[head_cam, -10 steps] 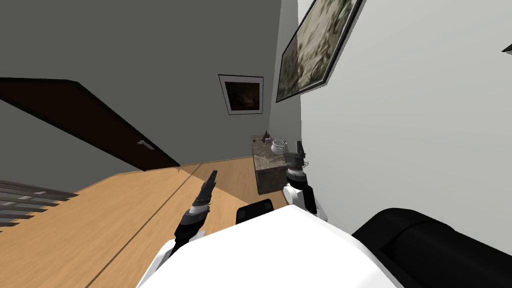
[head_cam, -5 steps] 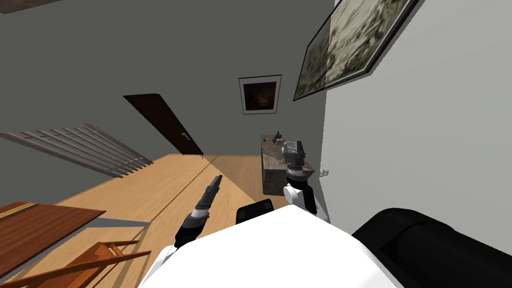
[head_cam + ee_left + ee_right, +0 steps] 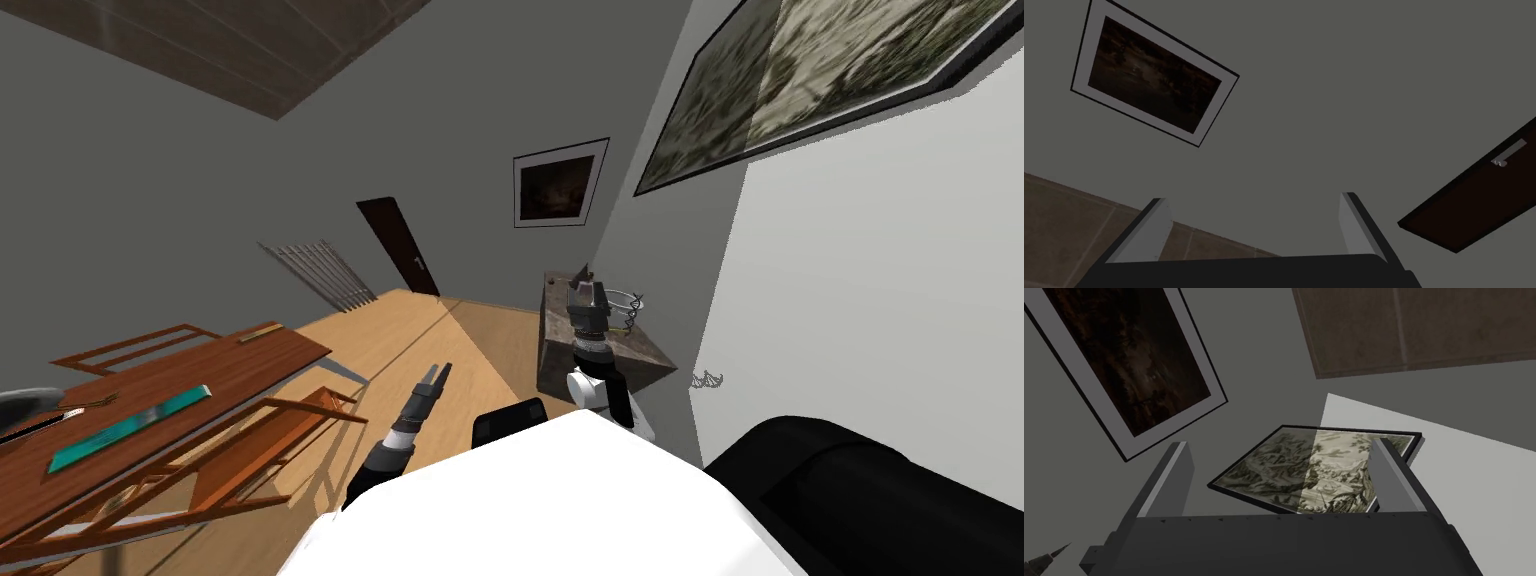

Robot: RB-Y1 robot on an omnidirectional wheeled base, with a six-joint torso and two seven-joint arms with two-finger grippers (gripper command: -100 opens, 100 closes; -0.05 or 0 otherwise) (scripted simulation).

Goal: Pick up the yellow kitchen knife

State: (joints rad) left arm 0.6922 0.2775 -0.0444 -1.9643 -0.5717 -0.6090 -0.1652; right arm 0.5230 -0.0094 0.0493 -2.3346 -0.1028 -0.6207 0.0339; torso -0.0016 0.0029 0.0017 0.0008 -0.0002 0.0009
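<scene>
table [image 3: 250, 357] cut off | left end effector [image 3: 1253, 201] spread | right end effector [image 3: 1281, 447] spread

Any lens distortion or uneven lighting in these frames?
Head view: wide and rolled, so the walls splay and the door leans with the whole frame. Right wrist view: the landscape picture is half shaded, half lit. Left wrist view: an evenly dim grey wall.

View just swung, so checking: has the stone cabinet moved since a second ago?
No. The stone cabinet stays in the corner below the small framed picture; the whole view shifted, so I turned, not it.
</scene>
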